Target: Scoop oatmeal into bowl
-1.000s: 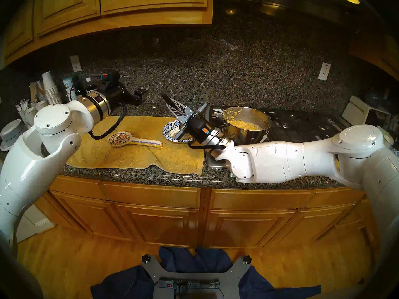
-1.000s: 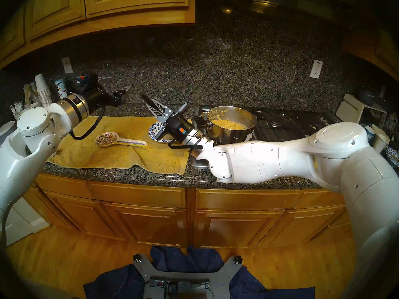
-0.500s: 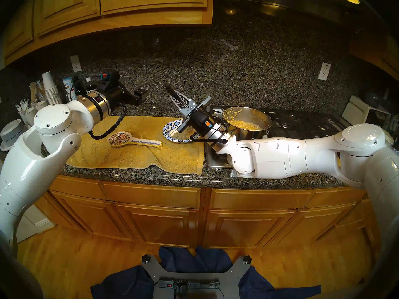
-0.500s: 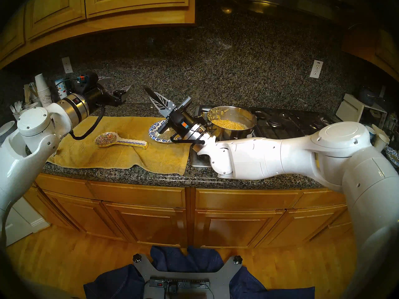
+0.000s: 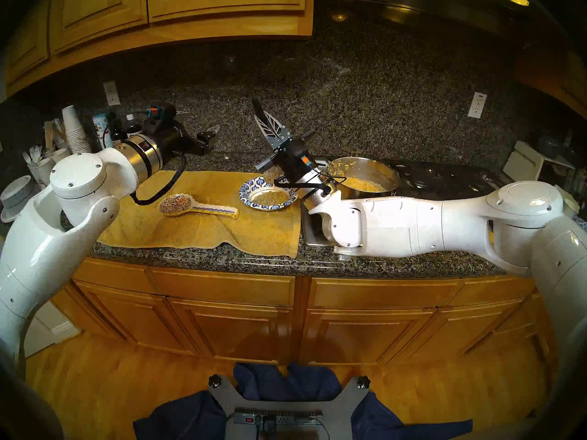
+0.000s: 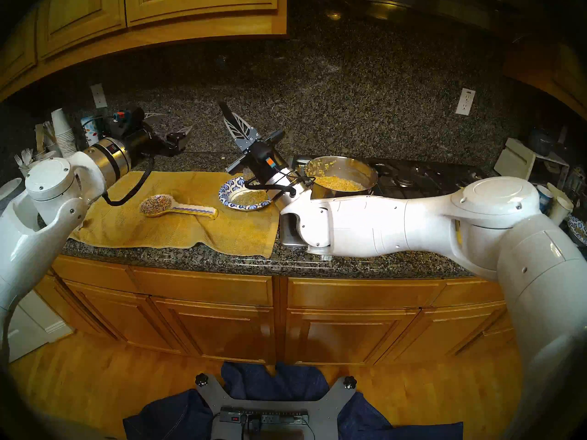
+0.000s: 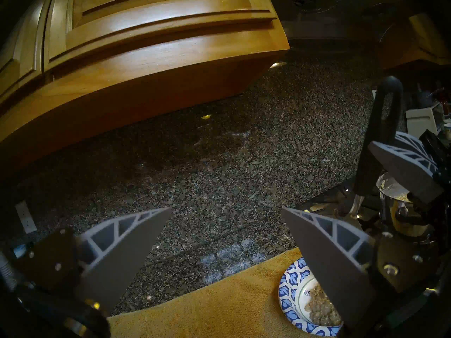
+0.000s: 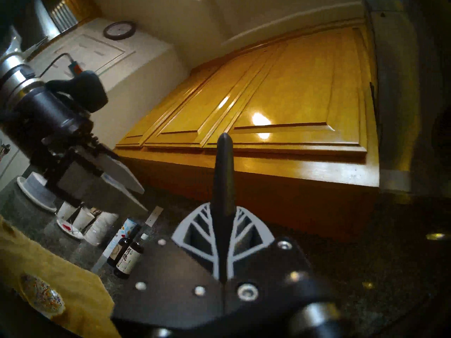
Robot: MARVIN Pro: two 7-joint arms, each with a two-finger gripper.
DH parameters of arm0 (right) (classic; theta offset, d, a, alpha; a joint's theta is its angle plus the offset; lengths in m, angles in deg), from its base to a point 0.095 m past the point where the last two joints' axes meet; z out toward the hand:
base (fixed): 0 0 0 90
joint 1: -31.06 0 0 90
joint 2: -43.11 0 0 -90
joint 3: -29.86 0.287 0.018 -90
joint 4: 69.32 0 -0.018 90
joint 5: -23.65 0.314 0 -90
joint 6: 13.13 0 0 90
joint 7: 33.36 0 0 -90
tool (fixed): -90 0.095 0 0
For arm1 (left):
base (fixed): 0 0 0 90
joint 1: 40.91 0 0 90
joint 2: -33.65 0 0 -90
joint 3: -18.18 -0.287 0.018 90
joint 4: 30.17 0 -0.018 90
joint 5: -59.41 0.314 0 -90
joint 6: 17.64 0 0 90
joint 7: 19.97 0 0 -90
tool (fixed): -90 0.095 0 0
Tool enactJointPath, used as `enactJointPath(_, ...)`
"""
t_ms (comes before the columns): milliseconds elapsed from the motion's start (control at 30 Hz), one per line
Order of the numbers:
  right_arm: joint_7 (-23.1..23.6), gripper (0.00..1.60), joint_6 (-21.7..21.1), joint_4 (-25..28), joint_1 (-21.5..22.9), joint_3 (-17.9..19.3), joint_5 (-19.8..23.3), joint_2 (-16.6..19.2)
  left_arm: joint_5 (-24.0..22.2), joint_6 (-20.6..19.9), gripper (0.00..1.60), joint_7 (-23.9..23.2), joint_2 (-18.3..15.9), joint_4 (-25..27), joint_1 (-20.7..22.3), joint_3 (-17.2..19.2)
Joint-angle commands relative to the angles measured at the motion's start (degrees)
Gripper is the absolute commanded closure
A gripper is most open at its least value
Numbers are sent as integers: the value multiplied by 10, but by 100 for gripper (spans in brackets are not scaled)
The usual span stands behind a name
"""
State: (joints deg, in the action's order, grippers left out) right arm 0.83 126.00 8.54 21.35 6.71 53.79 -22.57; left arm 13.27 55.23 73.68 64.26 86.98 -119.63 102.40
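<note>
I have the right claw clenched on a black spoon handle, which sticks up past the fingertips toward twelve o'clock in the wrist view; the spoon's bowl end is hidden under the wrist. The left claw is released and empty, parked well off at nine o'clock from the bowl.

Oatmeal already lies in the bowl's white centre, and more sits in the steel pot just beside it at three o'clock. I judge this as the lift away after a tip-out. To do it well I'd raise the spoon clear of the rim before swinging toward the pot, and keep it level so clinging bits don't drop on the yellow towel.

The oatmeal looks lumpy, grainy and sticky, so I expect it to cling. The bowl is shallow, thin-looking, with a blue leaf-patterned rim, and could slide on the soft towel. The counter is speckled granite.
</note>
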Motion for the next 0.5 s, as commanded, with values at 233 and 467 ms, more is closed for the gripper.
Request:
enactJointPath(233,-19,160,32,76,11,105,165,23,0,8,0,1,0,7,18,14)
enactJointPath(467,-2,160,22,100,14,120,218,39,0,9,0,1,1,6,19,14)
